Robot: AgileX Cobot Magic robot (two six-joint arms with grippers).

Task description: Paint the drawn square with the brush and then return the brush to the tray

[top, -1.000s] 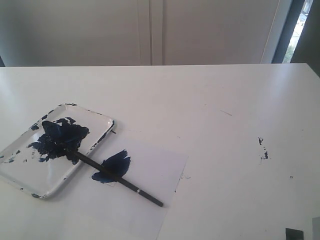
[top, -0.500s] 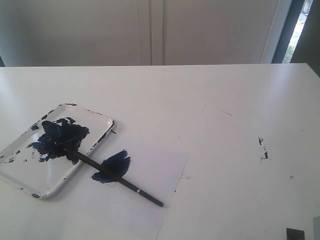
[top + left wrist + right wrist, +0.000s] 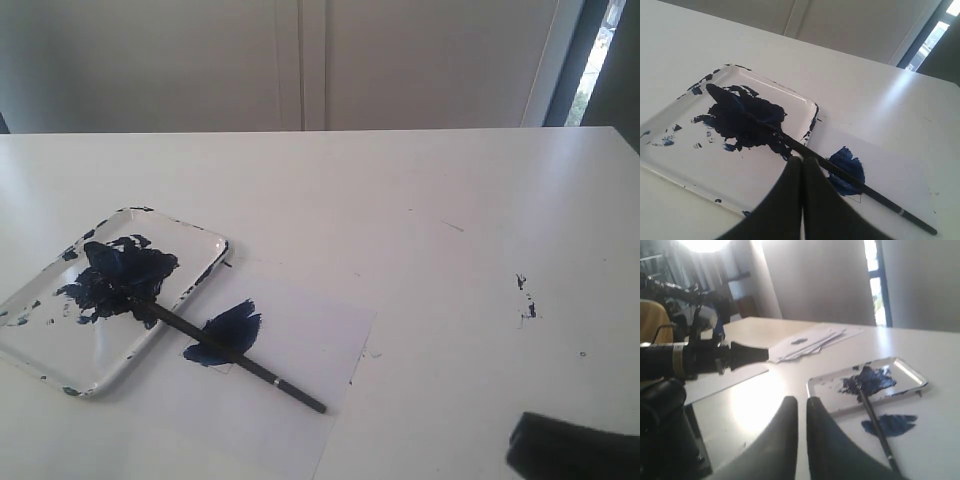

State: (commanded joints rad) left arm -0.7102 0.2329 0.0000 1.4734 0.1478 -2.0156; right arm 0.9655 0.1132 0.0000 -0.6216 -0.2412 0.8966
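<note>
The brush (image 3: 230, 352) lies still, its paint-clotted tip in the tray (image 3: 60, 340) and its handle running over the rim and across the drawn square (image 3: 224, 333), which is smeared dark blue. From the left wrist, my left gripper (image 3: 802, 159) is shut and empty, held high above the table, well away from the brush (image 3: 865, 186), with the tray (image 3: 715, 170) and the square (image 3: 846, 167) beyond. My right gripper (image 3: 801, 400) is shut on nothing, well away from the brush (image 3: 879, 433), tray (image 3: 825, 390) and square (image 3: 890, 422). It shows as a dark shape (image 3: 575, 450) at the exterior view's bottom right.
The square sits on a white paper sheet (image 3: 300, 340) beside the tray. Dark paint specks (image 3: 525, 295) mark the table on the right. The right wrist view shows a stack of papers (image 3: 810, 340) and the other arm (image 3: 700, 360) further off.
A dark part of my right arm has come into the bottom right of the exterior view. Brush, tray and paper have not moved.
</note>
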